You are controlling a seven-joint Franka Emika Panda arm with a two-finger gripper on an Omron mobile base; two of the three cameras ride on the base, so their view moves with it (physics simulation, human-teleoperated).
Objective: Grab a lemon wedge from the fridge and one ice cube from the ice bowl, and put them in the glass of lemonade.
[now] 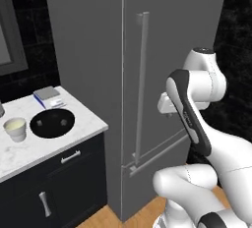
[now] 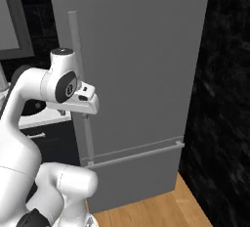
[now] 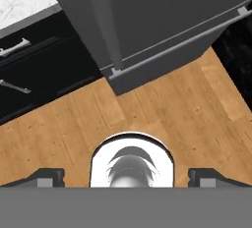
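While the fridge (image 1: 162, 50) stood shut, nothing of the task had begun: the first step, opening it, looked to be in hand. The tool (image 3: 126, 177) hung released, its jaws spread wide and holding nothing, pointing down at the wooden floor (image 3: 162, 119). The next move would call for raising it to the long vertical handle (image 1: 141, 84). The left base view showed the ice bowl (image 1: 52, 123) and the glass of lemonade (image 1: 15, 128) near the worktop's (image 1: 83, 124) front edge.
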